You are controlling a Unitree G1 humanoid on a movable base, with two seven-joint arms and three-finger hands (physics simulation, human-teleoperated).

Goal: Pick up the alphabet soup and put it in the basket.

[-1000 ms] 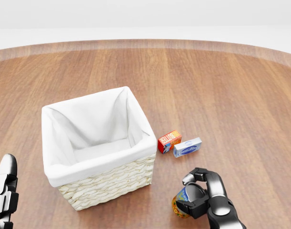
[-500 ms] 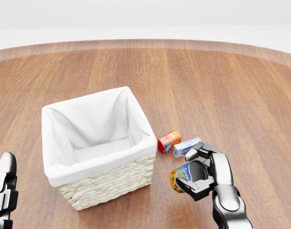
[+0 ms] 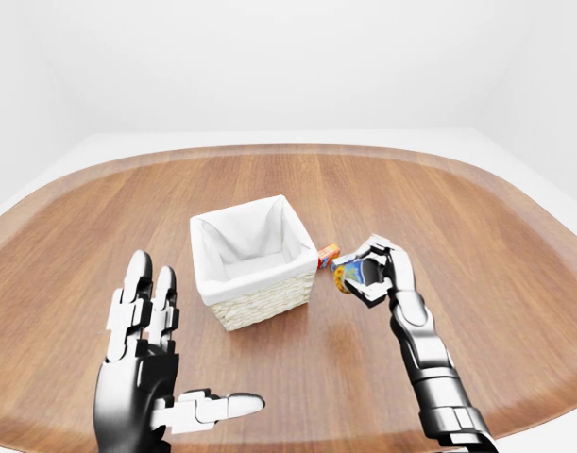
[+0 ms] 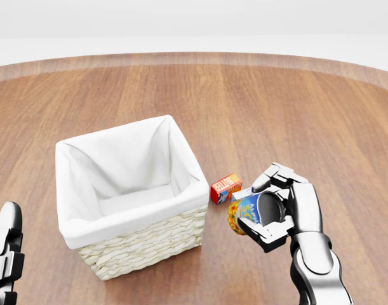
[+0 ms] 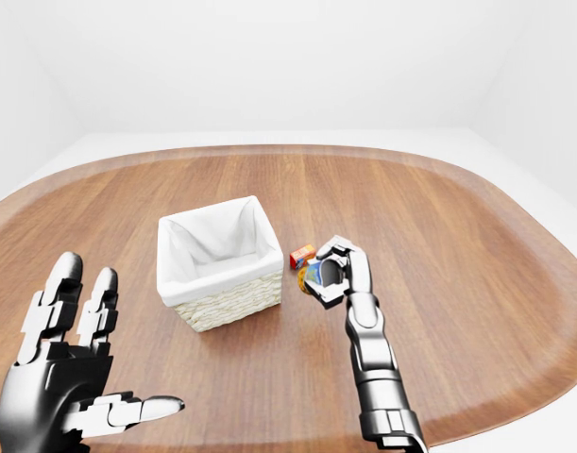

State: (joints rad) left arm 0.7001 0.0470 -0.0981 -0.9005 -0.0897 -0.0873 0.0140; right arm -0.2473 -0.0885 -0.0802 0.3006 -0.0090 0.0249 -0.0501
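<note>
My right hand (image 4: 270, 213) was raised off the table, forearm rising from the bottom edge of the head view, fingers (image 4: 277, 175) curled round the alphabet soup can (image 4: 246, 214). The can lay tipped on its side in the grip, its yellow-and-blue label end turned toward the basket (image 4: 146, 241), clear of the wood and just right of the basket's lower right corner. I could see the can's far end, a dark round face between my fingers.

My left hand (image 3: 151, 377) hung near the lower left edge of the table (image 3: 515, 274), palm down, fingers spread straight, thumb stuck out sideways, holding nothing.

The basket was square, pale woven wicker, lined with white cloth folded over its rim; inside showed only cloth. The table was broad, rounded at its corners, with reddish wood planks and a lighter rim.

A small red-and-orange box (image 4: 225, 188) lay flat on the wood just right of the basket. A white-and-blue box (image 4: 239, 193) beside it was mostly hidden behind the can and my fingers.

Hands were dark glossy metal with segmented joints.
</note>
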